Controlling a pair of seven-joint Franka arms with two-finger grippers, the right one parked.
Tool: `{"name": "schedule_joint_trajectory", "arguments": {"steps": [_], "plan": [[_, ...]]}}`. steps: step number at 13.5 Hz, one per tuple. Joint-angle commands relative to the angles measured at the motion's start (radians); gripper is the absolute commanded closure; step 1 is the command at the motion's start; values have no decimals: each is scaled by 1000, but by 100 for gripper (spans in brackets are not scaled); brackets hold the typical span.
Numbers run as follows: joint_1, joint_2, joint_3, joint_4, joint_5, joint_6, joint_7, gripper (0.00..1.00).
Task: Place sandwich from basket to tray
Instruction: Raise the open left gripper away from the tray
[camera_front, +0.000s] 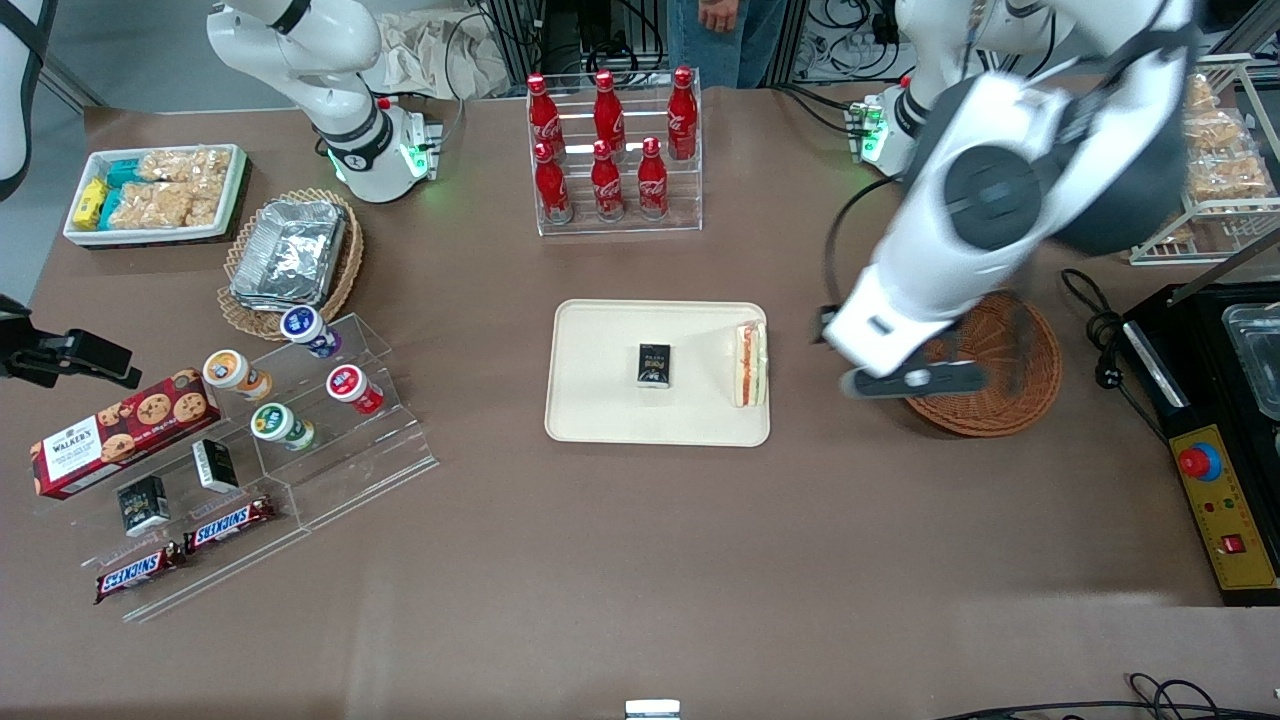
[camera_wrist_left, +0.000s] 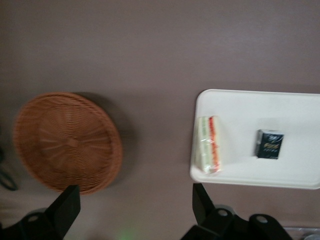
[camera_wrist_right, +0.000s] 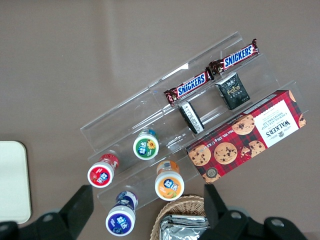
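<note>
The sandwich (camera_front: 750, 363), a white bread wedge with orange and green filling, lies on the cream-white tray (camera_front: 600, 410) at the tray's edge toward the working arm; it also shows in the left wrist view (camera_wrist_left: 207, 151) on the tray (camera_wrist_left: 235, 107). The round reddish-brown basket (camera_front: 1020, 390) is empty beside the tray, and shows in the wrist view too (camera_wrist_left: 67, 142). My left gripper (camera_front: 905, 380) hangs high over the basket's rim nearest the tray. Its fingers (camera_wrist_left: 67, 207) stand wide apart, open and empty, with bare table between them.
A small black packet (camera_front: 654, 365) lies on the tray. A rack of red cola bottles (camera_front: 612, 150) stands farther from the camera. A black machine with a red button (camera_front: 1200, 460) sits at the working arm's end. Snacks on clear shelves (camera_front: 250, 420) lie toward the parked arm's end.
</note>
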Motion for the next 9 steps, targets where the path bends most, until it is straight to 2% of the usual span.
{"name": "schedule_joint_trajectory", "arguments": {"steps": [1,5,9], "plan": [[125,-110,-12,-22,-13,-65,124,0],[276,-188,-4,-32,-41,-119,316,0],[233,-192,48,-27,-56,-144,318,0]]}}
